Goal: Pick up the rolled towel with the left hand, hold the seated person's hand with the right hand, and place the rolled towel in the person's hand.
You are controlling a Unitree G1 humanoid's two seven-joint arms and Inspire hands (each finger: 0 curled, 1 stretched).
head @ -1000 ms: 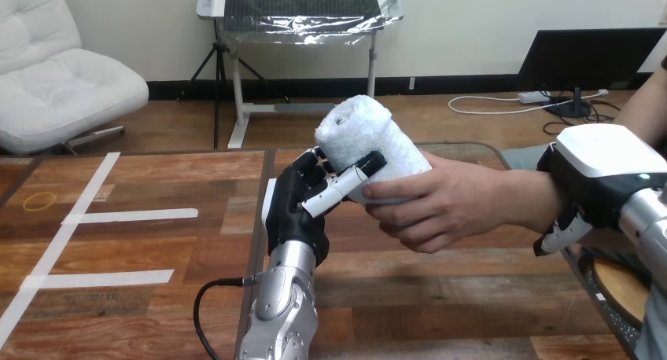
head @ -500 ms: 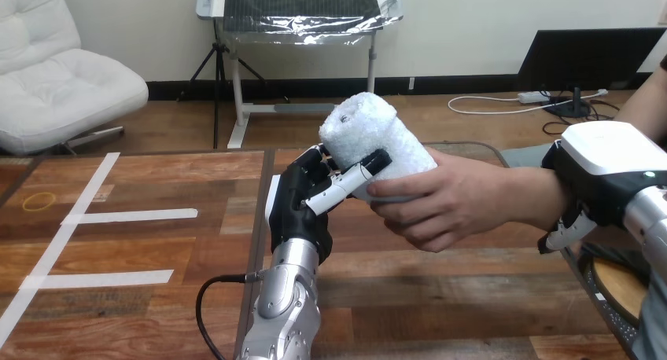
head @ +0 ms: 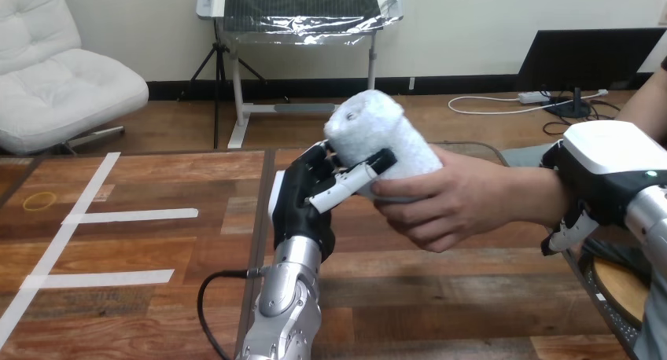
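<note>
A white rolled towel (head: 379, 142) is held tilted above the middle of the wooden table (head: 157, 250). My left hand (head: 308, 199) rises from the bottom edge, thumb laid across the towel's front and fingers curled behind it. The person's hand (head: 452, 203) reaches in from the right and wraps the towel's lower right end, thumb along its underside. My right hand (head: 606, 167) sits over the person's wrist at the right edge, white shell on top, with its fingers (head: 565, 233) curled beneath the wrist.
White tape strips (head: 130, 215) and a small yellow ring mark (head: 39, 200) lie on the table's left half. A round wooden object (head: 621, 288) sits past the table's right edge, low at the right.
The towel, my left hand and the person's hand have drifted slightly to the right together. My right hand stays on the wrist.
</note>
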